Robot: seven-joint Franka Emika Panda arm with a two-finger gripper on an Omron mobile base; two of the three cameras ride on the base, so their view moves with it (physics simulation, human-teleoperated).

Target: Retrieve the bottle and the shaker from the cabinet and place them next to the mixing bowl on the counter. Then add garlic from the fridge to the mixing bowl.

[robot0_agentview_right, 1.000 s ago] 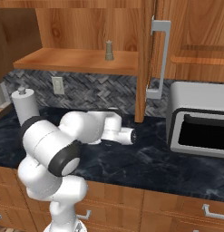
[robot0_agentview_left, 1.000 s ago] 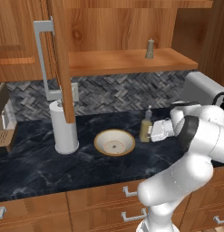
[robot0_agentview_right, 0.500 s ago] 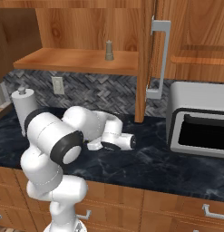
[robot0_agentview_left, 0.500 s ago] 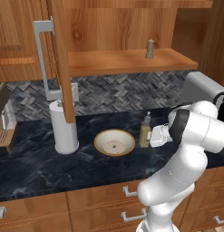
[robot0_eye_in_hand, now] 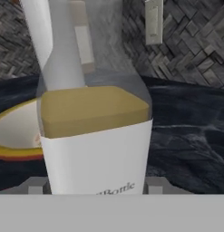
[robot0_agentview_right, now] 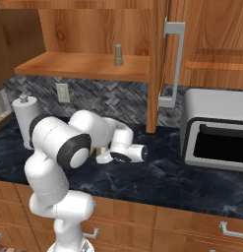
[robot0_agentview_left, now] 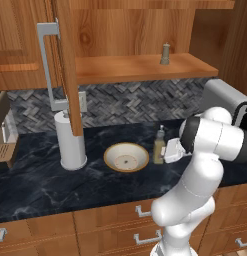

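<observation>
Gripper (robot0_agentview_left: 165, 151) closed round bottle (robot0_agentview_left: 159, 146), upright on bench (robot0_agentview_left: 45, 185), mid-frame, just right of bowl (robot0_agentview_left: 126, 156); shaker (robot0_agentview_left: 165, 54) on shelf, upper right.

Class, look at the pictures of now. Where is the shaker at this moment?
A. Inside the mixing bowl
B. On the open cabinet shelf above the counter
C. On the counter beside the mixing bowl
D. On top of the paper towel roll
B: the shaker stands alone on the cabinet shelf, while only the bottle stands on the counter beside the mixing bowl.
</observation>
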